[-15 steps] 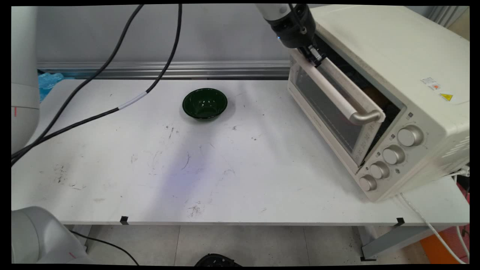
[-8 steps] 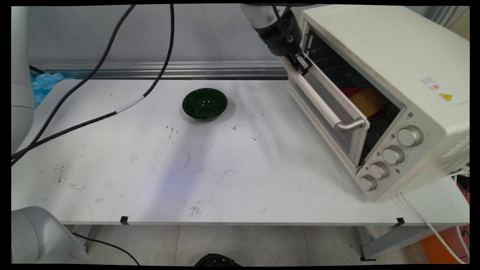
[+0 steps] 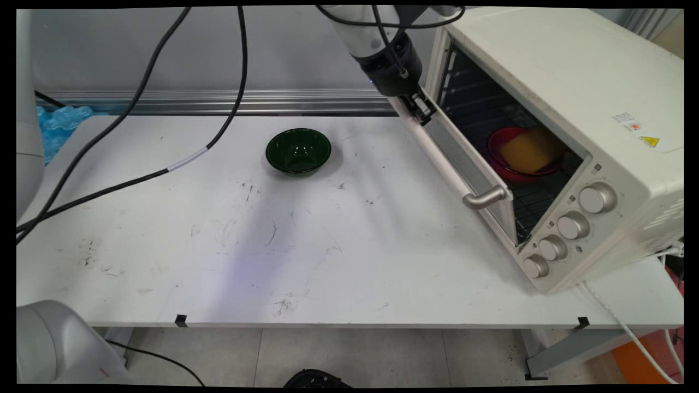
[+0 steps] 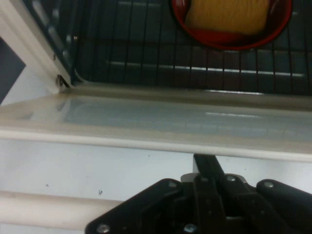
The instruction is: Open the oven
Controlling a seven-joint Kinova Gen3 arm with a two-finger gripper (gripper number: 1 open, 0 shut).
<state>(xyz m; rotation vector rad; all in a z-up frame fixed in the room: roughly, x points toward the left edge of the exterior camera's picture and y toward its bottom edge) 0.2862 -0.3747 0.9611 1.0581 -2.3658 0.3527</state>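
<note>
End effector (image 3: 419,107) at the door's top edge; door swung wider, exposing red bowl (image 3: 521,154).

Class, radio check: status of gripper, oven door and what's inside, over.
Gripper at oven door's top edge. Door partly open. Red bowl with yellow piece on rack. Green bowl apart, on table.

A bowl (image 3: 298,150) sits left of the oven (image 3: 551,136); a dish (image 3: 521,153) lies inside it.
</note>
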